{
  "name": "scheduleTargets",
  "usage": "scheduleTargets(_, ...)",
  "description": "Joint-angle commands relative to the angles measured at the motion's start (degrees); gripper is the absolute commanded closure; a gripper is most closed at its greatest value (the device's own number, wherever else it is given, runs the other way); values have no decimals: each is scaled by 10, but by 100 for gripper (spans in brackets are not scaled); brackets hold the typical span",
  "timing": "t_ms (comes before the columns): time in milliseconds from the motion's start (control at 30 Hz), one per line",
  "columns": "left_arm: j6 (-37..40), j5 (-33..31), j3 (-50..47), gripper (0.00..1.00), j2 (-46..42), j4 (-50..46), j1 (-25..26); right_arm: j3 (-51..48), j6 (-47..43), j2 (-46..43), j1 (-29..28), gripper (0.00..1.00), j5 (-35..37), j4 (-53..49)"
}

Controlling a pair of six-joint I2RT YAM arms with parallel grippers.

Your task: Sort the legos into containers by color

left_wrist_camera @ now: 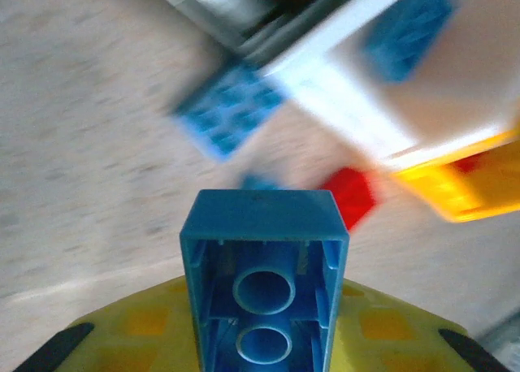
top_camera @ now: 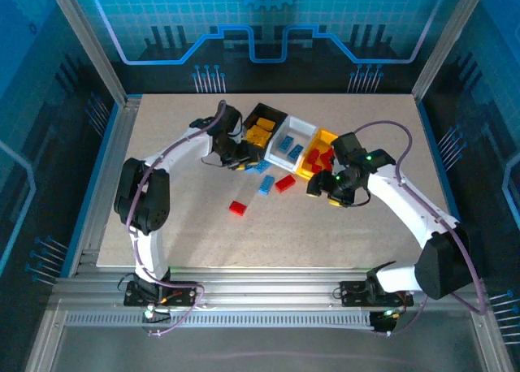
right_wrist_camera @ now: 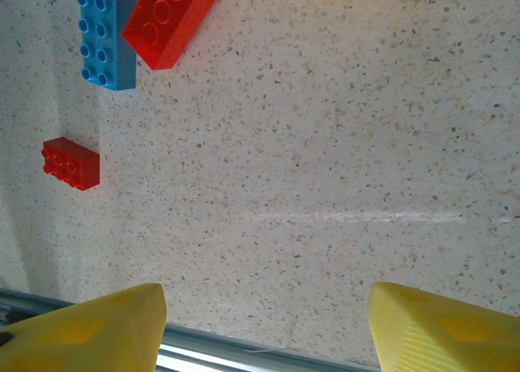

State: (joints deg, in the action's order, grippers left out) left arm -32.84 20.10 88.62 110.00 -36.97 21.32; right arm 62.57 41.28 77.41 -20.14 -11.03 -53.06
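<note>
Blue lego (left_wrist_camera: 264, 283) pinched in left jaws, bottom cut off; right jaws spread

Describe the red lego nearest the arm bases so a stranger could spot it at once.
Find the white bin, middle of the three. Look from it toward the arm bases. The red lego lies alone, farthest from the bins; the other red brick sits nearer them, beside a blue brick.

A robotics lab cell: aluminium frame (top_camera: 260, 295), blue circuit-print wall panels (top_camera: 162, 15), speckled worktable (top_camera: 325, 234).
</note>
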Motion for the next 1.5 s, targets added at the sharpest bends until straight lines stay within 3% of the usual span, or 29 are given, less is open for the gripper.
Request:
scheduleTargets(0, -131, 95, 52, 69, 27, 92, 12, 4, -20, -14, 22, 32, -17, -15)
scheduleTargets(333, -242, 118, 285, 67, 217, 141, 53, -5, -46, -47, 77, 32, -38, -34)
scheduleTargets(467, -251, 117, 367, 66, 285, 122, 53, -30, -46, -68, 94, 32, -46, -33)
scheduleTargets(600, -243, 111, 428, 55, 322, 85, 51, -47, -49, -85, 105, 31, -50, -37)
scheduleTargets(833, -236, 113, 444, 39, 312, 70, 48, -61, -45, -93, 106, 31, -57, -33)
scheduleTargets(967, -189, 107, 421, 35, 262, 33, 47, -60, -26, -89, 89, 31, -50, -22)
scheduleTargets(1133, -92, 65, 312, 31, 144, -14, 47, -38, 16, -51, 32, 29, -22, -11)
scheduleTargets(1467, 138, -154, 20, 26, -80, -157, 48, 52, 85, 56, -107, 27, 25, 28)
